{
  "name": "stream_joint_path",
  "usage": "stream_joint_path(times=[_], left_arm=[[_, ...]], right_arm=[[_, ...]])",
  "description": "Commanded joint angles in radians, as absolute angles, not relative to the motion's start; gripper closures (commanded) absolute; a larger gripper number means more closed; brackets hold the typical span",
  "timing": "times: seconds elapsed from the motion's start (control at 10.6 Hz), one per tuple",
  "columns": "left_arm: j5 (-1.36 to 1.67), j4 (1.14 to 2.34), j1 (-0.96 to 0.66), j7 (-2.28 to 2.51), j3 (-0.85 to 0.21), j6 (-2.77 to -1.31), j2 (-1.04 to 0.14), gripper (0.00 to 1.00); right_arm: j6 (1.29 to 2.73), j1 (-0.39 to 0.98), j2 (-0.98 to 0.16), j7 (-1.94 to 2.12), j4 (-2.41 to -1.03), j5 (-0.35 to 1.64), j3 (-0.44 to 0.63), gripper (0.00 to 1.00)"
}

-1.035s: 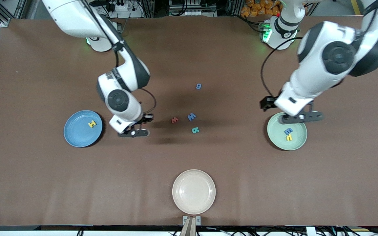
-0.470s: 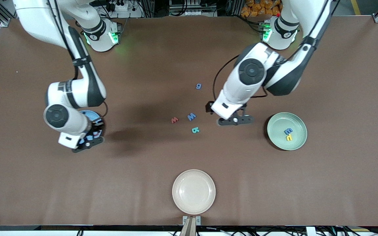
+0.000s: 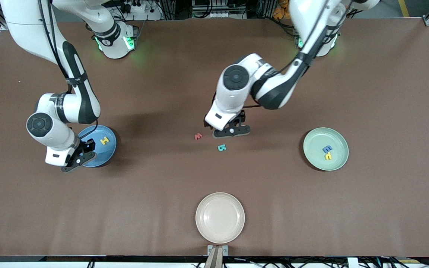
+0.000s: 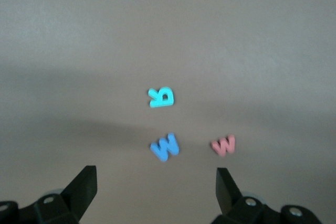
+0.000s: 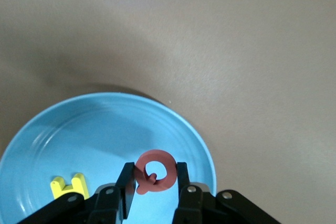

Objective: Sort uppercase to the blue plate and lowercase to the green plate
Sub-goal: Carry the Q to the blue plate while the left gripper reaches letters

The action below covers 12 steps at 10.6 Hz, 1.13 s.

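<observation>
Our right pincer (image 5: 152,182) pinched the red Q (image 5: 153,171) over the blue plate (image 5: 173,129); our left pincer (image 4: 156,187) hung spread above the blue W (image 4: 165,146).

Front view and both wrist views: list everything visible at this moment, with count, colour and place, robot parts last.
blue plate: one, sky-blue, toward the right arm's end of the table
yellow H: one, on the blue plate
green plate: one, pale mint, toward the left arm's end
blue E-like letter: one, in the green plate
yellow h: one, in the green plate, beside the E-like letter
cream plate: one, nearest the front camera
small red w: one, mid-table
blue W: one, beside the red w, under the left gripper
teal-green R: one, nearer the camera than the red w
red Q: one, held over the blue plate
left gripper: fingers open, over the blue W
right gripper: shut on the red Q
</observation>
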State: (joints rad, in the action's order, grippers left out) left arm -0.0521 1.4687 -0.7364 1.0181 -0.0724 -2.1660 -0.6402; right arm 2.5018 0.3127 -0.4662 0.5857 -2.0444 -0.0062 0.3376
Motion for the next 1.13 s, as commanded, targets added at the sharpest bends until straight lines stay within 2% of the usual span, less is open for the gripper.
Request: stream_joint_path(times=[0.0, 0.09, 0.19, 0.28, 0.56, 1.03], left_arm=[[-0.011, 1.335, -0.874, 1.054, 0.072, -2.180, -0.759, 0.00], [-0.009, 1.335, -0.877, 1.052, 0.072, -2.201, -0.771, 0.00], [-0.009, 1.332, -0.884, 1.051, 0.068, -2.224, -0.790, 0.00], [-0.008, 1.324, -0.900, 1.058, 0.067, -2.253, -0.807, 0.00], [-0.008, 1.263, -0.914, 1.037, 0.072, -2.267, -0.867, 0.02], [-0.008, 1.261, -0.913, 0.331, 0.072, -2.273, -0.876, 0.00]], right_arm=[[2.520, 0.302, -0.454, 0.612, -2.074, 0.020, 0.333, 0.48], [2.514, 0.304, -0.454, 0.609, -2.074, 0.032, 0.333, 0.39], [2.508, 0.305, -0.451, 0.606, -2.074, 0.040, 0.331, 0.35], [2.507, 0.308, -0.451, 0.604, -2.074, 0.046, 0.331, 0.27], [2.452, 0.316, -0.433, 0.565, -2.066, 0.067, 0.324, 0.24], [2.332, 0.380, -0.391, 0.222, -2.034, 0.069, 0.230, 0.25]])
